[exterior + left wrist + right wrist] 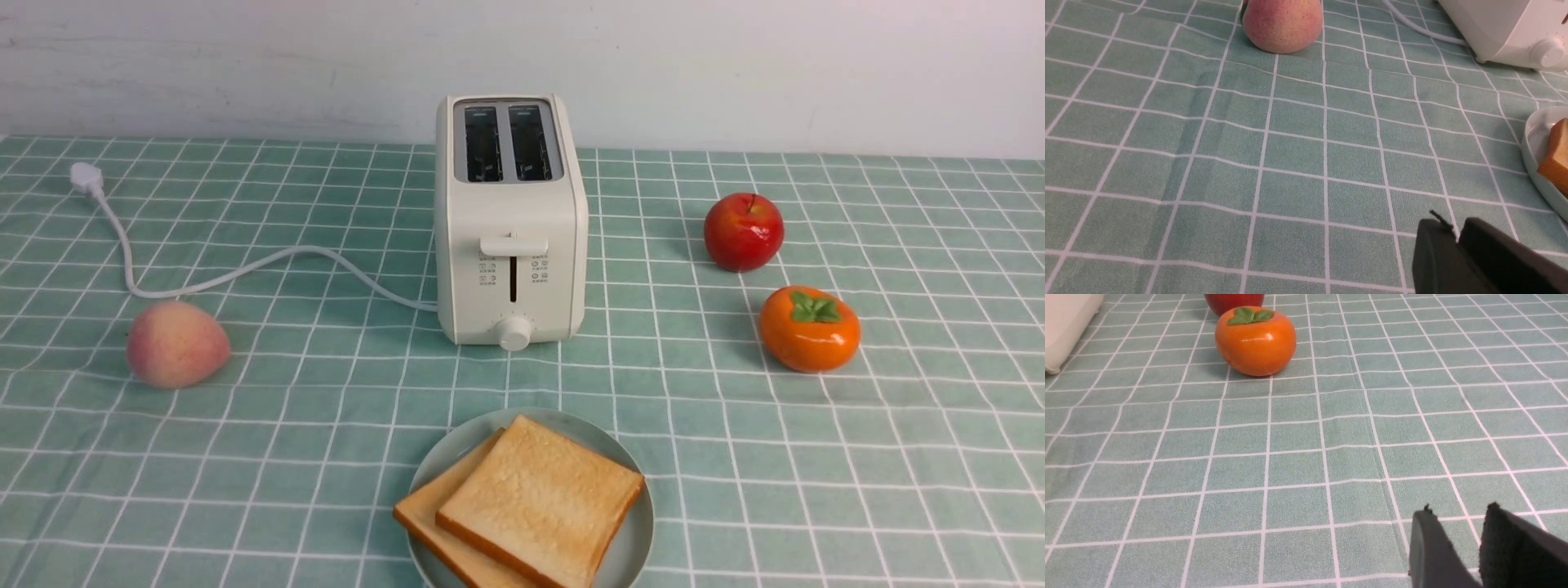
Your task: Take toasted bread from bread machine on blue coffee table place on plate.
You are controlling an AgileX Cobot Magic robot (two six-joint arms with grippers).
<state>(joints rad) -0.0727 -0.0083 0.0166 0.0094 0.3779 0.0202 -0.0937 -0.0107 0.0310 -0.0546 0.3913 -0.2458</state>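
Note:
Two slices of toasted bread lie overlapped on the plate at the near middle of the blue coffee table: the upper slice covers much of the lower one. Behind it stands the bread machine, lever up, both slots dark with no bread showing. No arm shows in the front view. In the left wrist view my left gripper hovers low over bare cloth, fingers together, holding nothing; the plate's rim and a toast corner lie beyond it. My right gripper is open over bare cloth, empty.
A peach lies left of the bread machine, by its white cord and plug. A red apple and an orange persimmon sit to the right. A white wall closes off the back.

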